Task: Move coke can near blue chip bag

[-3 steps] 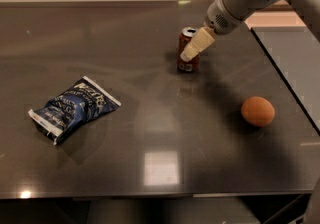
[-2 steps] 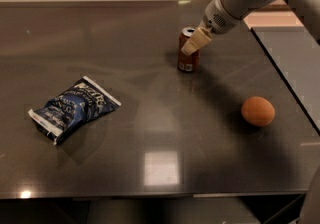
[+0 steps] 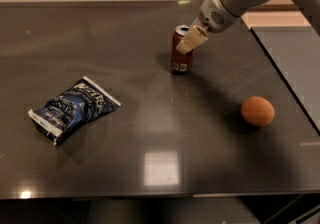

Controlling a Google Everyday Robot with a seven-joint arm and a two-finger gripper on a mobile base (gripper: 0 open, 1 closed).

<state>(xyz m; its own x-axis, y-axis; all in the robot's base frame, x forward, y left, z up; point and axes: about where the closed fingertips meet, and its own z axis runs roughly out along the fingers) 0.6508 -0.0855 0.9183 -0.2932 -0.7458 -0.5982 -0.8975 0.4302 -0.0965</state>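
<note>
Your gripper [image 3: 192, 41] meets the coke can [image 3: 180, 61] at twelve o'clock, grip unclear; blue chip bag [image 3: 74, 109] lies at eight o'clock

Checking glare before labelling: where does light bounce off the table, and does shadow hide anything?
Camera view: a square glare patch on the dark glossy table near its front edge; soft shadow right of the small red coke can, with the gripper at its top; neither hides anything.

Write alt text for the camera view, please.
The end effector is at the top of the upright coke can, toward the back of a dark table. The blue chip bag lies apart at front left of the picture; an orange fruit sits at right.
</note>
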